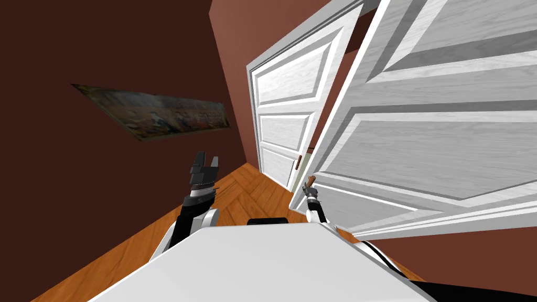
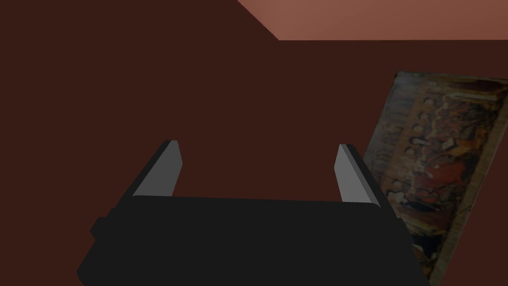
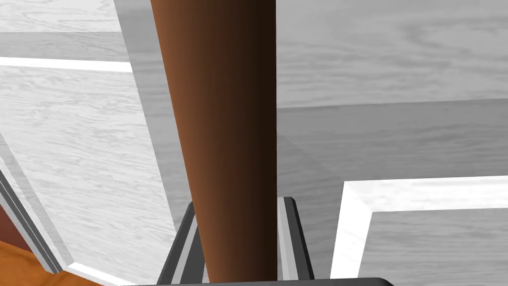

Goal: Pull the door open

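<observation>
Right pincer clamps smooth brown cylindrical handle on wood-grained white door.

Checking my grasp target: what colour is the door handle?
The handle is brown; the right wrist view shows it best.

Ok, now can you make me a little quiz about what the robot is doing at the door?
1. True or false: the right gripper is shut on the brown handle of the white door.
2. Pick one: the left gripper is A) open and holding nothing, B) shut on a cup, C) shut on the handle.
3. Short answer: what hangs on the dark wall in front of the left gripper?

Key: 1 true. 2 A. 3 a picture.
</observation>
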